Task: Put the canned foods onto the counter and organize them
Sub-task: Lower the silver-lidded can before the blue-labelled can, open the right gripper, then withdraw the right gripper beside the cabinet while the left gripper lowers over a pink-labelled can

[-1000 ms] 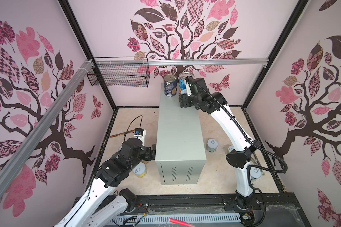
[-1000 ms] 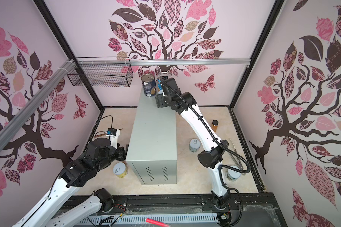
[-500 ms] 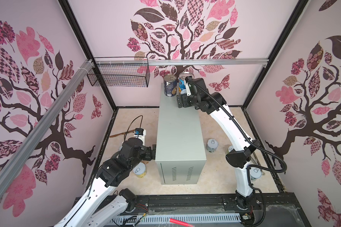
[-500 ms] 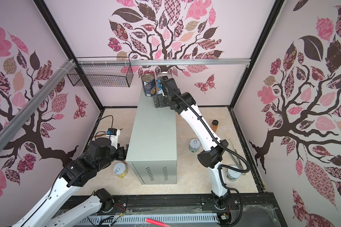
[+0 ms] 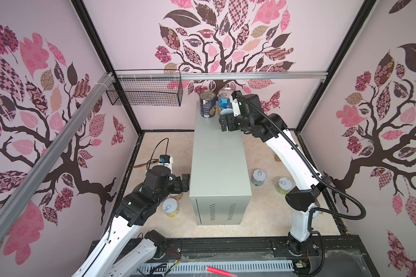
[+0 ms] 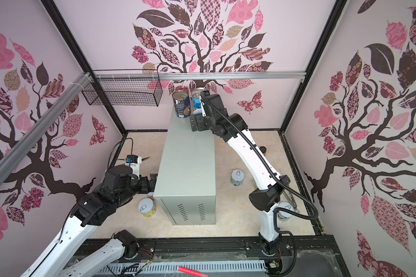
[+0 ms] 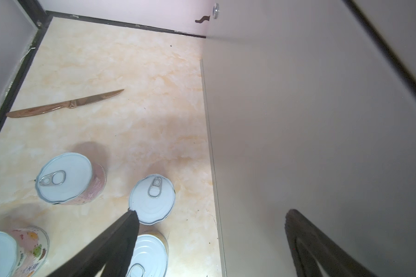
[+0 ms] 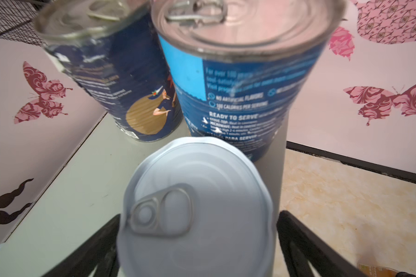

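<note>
On top of the tall grey metal worktop (image 5: 217,153), at its far end, two tall blue tins (image 5: 207,105) stand side by side. Just in front of them sits a short tin with a white pull-tab lid (image 8: 197,182), between the wide-open fingers of the right gripper (image 8: 199,215). Beside the worktop, the left gripper (image 7: 211,212) hangs wide open and empty over short white-lidded tins (image 7: 151,199) on the floor (image 7: 130,72).

The counter (image 5: 217,153) is light grey. The dark blue can (image 5: 207,106) has a gold patch. The bright blue can (image 5: 223,102) has white words. The short can (image 8: 197,211) has a white lid. The floor (image 7: 106,72) is cream with orange swirls. The walls (image 5: 130,36) are pink with brown trees.
</note>
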### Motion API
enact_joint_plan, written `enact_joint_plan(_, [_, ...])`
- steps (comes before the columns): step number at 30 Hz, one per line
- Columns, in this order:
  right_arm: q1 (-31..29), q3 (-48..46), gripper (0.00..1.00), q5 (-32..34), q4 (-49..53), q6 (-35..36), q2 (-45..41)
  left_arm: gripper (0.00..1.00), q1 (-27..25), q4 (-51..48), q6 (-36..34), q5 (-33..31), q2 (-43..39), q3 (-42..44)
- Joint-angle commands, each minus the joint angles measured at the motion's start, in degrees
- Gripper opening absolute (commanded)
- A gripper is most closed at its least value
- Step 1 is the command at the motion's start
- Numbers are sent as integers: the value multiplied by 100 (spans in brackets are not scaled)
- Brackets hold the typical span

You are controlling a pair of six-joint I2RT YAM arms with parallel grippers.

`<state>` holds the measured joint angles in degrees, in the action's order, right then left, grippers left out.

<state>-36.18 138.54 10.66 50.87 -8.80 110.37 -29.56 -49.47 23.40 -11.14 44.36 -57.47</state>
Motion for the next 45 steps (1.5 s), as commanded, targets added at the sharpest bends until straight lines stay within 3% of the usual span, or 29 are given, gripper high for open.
enact_joint_plan(1, [26, -27, 100, -133, -126, -8, -520, 98, 187, -196, 157, 68, 35, -349])
enact_joint_plan(5, [24, -545, 100, -237, -298, -3, -1022, 98, 216, -325, 326, -38, 112, -374])
enact_joint_plan(12, [29, -3054, 100, -327, -1534, -344, -2847, 98, 371, -562, 483, -351, 191, -378])
enact_joint_plan(20, [32, -5298, 100, -38, -2317, -625, -4745, 98, 1826, -530, 368, 785, 239, -91])
enact_joint_plan(30, [26, -7096, 100, 1067, -2407, -1395, -6529, 98, 2198, -327, 498, 913, 794, 189])
enact_joint_plan(45, [25, -10019, 100, 952, -3151, -2719, -7812, 98, 2207, -222, 274, 738, 1850, 148])
